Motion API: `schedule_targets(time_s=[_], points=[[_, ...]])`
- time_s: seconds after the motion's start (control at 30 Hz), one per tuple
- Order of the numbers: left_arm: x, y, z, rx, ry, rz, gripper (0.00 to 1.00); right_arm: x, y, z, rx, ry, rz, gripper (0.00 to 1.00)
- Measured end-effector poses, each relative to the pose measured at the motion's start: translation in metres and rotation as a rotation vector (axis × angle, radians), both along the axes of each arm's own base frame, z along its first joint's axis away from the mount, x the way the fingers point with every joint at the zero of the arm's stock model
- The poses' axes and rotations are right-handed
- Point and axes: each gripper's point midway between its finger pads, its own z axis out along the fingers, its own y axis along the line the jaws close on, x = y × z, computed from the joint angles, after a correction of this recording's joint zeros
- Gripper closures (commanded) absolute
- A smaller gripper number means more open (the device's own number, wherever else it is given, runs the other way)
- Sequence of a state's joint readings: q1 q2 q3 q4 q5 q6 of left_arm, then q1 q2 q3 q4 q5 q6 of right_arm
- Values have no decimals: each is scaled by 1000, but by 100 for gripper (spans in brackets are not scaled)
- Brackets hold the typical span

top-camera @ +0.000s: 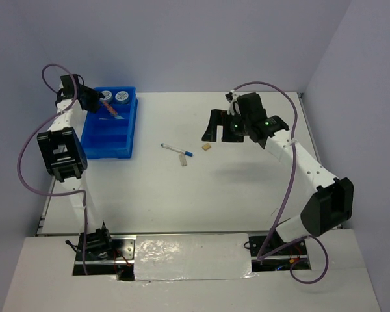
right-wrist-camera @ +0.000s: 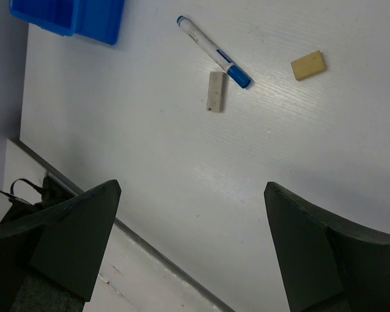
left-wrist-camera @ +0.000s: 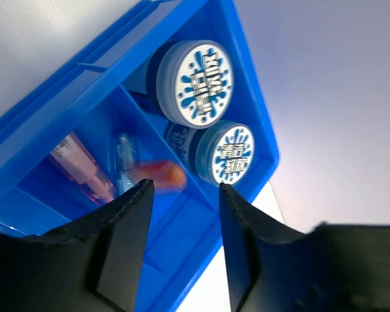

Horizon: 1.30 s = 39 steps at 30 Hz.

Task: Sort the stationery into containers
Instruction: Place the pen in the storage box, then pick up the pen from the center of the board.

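Note:
The blue tray (top-camera: 108, 140) stands at the far left and also shows in the left wrist view (left-wrist-camera: 65, 97). Two round jars (left-wrist-camera: 195, 83) (left-wrist-camera: 233, 153) lie in its far compartment. An orange stick (left-wrist-camera: 159, 174), a pink stick (left-wrist-camera: 81, 166) and a light-blue stick (left-wrist-camera: 125, 166) lie in the compartment beside it. My left gripper (left-wrist-camera: 185, 187) (top-camera: 94, 101) is open and empty above the tray's far end. The pen (right-wrist-camera: 214, 51), a grey eraser (right-wrist-camera: 215, 91) and a beige eraser (right-wrist-camera: 308, 65) lie on the table. My right gripper (right-wrist-camera: 192, 187) (top-camera: 221, 133) is open and empty, high above the table, right of the beige eraser.
The white table (top-camera: 247, 188) is walled at the back and right. Its near edge (right-wrist-camera: 136, 237) drops to a lower strip. Purple cables (top-camera: 26, 169) loop off both arms. The tray's near compartments hold nothing that I can see.

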<state>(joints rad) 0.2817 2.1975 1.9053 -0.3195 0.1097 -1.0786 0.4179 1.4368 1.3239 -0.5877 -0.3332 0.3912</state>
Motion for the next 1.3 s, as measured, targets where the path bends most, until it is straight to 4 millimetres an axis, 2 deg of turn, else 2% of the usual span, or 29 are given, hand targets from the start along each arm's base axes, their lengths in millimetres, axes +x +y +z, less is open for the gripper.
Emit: schedule_targets(time_s=[0.23, 0.33, 0.37, 0.43, 0.47, 0.57, 0.67, 0.77, 0.83, 0.93, 1.13, 1.3], points=[[-9, -4, -27, -25, 51, -5, 28, 20, 7, -14, -48, 26, 35, 0], [-11, -9, -27, -29, 66, -25, 12, 30, 16, -22, -87, 37, 93, 0], [-12, -11, -25, -27, 71, -34, 1, 38, 21, -27, -115, 34, 116, 2], [-13, -13, -14, -7, 86, -55, 1, 56, 38, -33, -187, -8, 166, 15], [-14, -15, -6, 8, 94, -68, 1, 64, 47, -40, -220, -17, 185, 30], [-19, -24, 35, 95, 78, -128, 1, 84, 85, -71, -330, -57, 271, 45], [-50, -49, 73, 196, 79, -204, 1, 80, 105, -116, -446, -45, 345, 51], [-103, -84, 94, 273, 84, -297, 1, 67, 109, -152, -563, -17, 402, 53], [-140, -108, 97, 308, 107, -365, 0, 63, 111, -161, -608, -25, 424, 53], [-177, -132, 95, 347, 132, -460, 1, 68, 108, -162, -647, -52, 423, 54], [-220, -133, 70, 377, 214, -533, 1, 80, 96, -170, -686, -80, 396, 54], [-239, -132, 65, 389, 243, -558, 1, 72, 87, -193, -713, -39, 412, 56]])
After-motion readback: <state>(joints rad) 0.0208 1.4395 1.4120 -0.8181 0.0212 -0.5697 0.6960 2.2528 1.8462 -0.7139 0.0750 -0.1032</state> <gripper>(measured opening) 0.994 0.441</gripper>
